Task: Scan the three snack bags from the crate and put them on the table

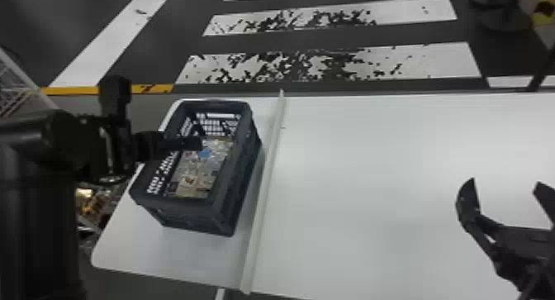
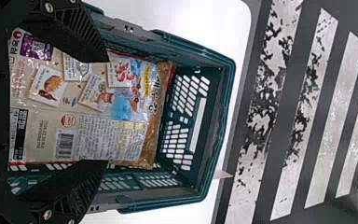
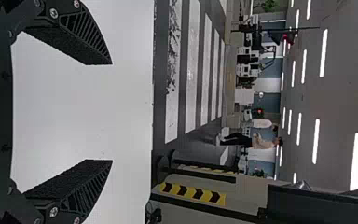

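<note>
My left gripper [image 1: 194, 144] is over the dark crate [image 1: 241, 183] at the left of the table. Inside the crate lies a snack bag [image 1: 192, 179], its printed back facing up. In the left wrist view the left gripper [image 2: 103, 112] stands open above the snack bag [image 2: 88, 107], one finger toward each long wall of the crate [image 2: 214, 140]. Other bags under it cannot be made out. My right gripper [image 1: 506, 187] is parked open over the right part of the table; in the right wrist view the right gripper [image 3: 112, 112] has nothing between its fingers.
A pale raised strip [image 1: 266, 187] runs across the white table [image 1: 371, 175] just right of the crate. The crate's rim surrounds the left gripper's working space. Beyond the table's far edge is a striped floor [image 1: 330, 39].
</note>
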Robot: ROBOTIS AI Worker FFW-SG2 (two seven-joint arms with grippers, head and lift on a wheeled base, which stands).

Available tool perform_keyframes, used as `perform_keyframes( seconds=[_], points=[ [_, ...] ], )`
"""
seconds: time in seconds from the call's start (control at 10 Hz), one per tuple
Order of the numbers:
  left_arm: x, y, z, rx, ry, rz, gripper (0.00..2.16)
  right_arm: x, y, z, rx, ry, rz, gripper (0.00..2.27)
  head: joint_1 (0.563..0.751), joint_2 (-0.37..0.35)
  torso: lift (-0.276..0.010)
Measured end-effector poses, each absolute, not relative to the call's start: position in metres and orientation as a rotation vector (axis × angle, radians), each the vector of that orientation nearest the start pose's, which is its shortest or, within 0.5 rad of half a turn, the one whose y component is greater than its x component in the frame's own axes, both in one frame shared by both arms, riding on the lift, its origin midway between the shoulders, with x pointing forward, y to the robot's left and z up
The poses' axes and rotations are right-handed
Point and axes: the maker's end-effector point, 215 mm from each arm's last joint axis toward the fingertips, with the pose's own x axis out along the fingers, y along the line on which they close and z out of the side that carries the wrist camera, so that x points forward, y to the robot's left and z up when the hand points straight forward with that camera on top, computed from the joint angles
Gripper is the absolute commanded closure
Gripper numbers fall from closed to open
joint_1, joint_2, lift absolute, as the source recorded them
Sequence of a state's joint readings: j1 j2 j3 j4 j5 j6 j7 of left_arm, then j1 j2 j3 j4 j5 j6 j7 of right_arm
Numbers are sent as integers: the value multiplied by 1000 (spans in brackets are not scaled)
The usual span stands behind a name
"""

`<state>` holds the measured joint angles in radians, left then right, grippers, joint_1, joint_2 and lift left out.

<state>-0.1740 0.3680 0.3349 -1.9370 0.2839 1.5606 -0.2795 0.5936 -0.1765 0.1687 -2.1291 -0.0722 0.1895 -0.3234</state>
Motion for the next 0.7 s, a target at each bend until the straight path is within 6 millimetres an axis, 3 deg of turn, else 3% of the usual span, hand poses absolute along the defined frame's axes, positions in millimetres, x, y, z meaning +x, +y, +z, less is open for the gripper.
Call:
perform_keyframes(
  seconds=[0.4,0.7],
  points=[
    [515,395,-383,-171,948,-42,215,408,-220,-396,-51,235,-102,144,695,211,-94],
    [520,385,-389,-152,975,-66,215,413,-224,-395,-53,229,-112,144,695,194,-94]
  ],
)
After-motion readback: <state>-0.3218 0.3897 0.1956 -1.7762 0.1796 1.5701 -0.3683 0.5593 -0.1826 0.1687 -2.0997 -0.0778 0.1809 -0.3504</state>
